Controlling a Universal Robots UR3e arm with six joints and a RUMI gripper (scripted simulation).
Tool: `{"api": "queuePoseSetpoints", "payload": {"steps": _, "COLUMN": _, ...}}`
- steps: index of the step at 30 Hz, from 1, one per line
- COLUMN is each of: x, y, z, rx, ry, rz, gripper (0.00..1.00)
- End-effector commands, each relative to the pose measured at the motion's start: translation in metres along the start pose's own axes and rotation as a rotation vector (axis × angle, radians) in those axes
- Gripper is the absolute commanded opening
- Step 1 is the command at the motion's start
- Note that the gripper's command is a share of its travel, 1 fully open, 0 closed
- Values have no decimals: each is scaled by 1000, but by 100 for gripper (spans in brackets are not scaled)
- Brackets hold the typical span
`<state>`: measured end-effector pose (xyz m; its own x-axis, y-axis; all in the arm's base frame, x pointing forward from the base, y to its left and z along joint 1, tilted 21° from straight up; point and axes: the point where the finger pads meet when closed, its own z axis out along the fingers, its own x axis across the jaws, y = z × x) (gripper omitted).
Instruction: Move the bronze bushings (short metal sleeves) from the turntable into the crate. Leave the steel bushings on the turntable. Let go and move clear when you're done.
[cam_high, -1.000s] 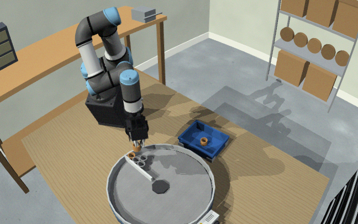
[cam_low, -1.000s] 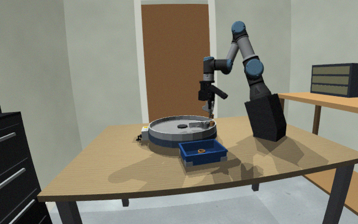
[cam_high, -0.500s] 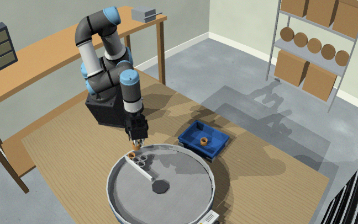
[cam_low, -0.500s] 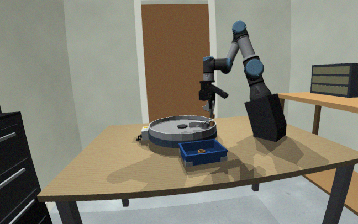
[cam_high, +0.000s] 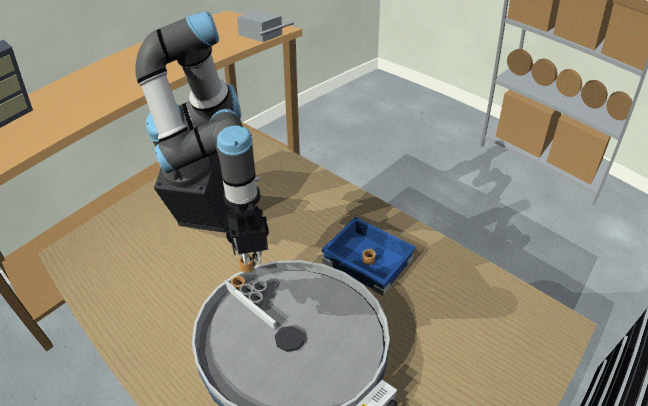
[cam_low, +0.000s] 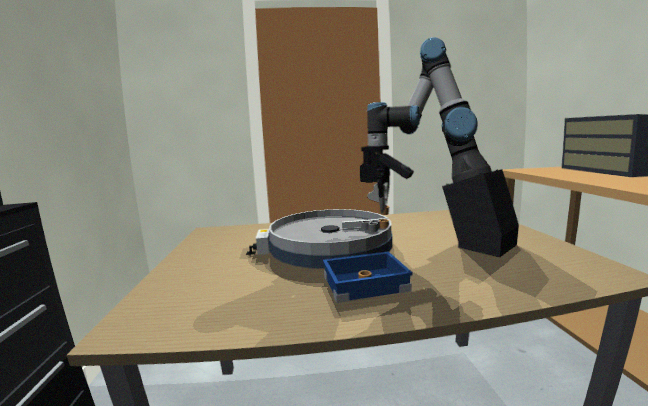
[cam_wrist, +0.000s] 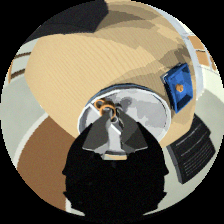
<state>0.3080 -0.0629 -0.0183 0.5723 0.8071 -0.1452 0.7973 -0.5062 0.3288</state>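
Note:
My gripper (cam_high: 248, 258) (cam_low: 384, 208) is shut on a bronze bushing (cam_high: 246, 265) (cam_low: 386, 210) (cam_wrist: 106, 105), held above the rim side of the turntable (cam_high: 325, 360) (cam_low: 305, 235) (cam_wrist: 157, 114). Another bronze bushing (cam_high: 237, 282) (cam_low: 383, 224) stands on the turntable by the outer end of the white bar (cam_high: 250, 305). Three steel bushings (cam_high: 259, 286) (cam_high: 246, 289) (cam_high: 255, 297) stand close beside it. The blue crate (cam_high: 352, 265) (cam_low: 370, 290) holds one bronze bushing (cam_high: 369, 257) (cam_low: 365, 274) (cam_wrist: 180, 88). In the wrist view the fingers partly hide the steel bushings.
The turntable's raised wall (cam_high: 382, 320) (cam_low: 320, 248) runs around its disc, with a dark hub (cam_high: 290, 339) in the middle. The crate stands close outside this wall. A white control box (cam_high: 382, 395) (cam_low: 262, 242) sits at the turntable's side. The arm's black base stands on the wooden table.

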Motion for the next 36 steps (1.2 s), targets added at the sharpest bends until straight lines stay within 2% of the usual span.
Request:
{"api": "queuePoseSetpoints", "payload": {"steps": 1, "x": 0, "y": 2, "z": -1, "rx": -4, "ry": 0, "rz": 0, "gripper": 0}}
{"api": "queuePoseSetpoints", "payload": {"steps": 22, "x": 2, "y": 1, "z": -1, "rx": -4, "ry": 0, "rz": 1, "gripper": 0}}
{"api": "queuePoseSetpoints", "payload": {"steps": 36, "x": 13, "y": -2, "z": -1, "rx": -5, "ry": 0, "rz": 1, "gripper": 0}}
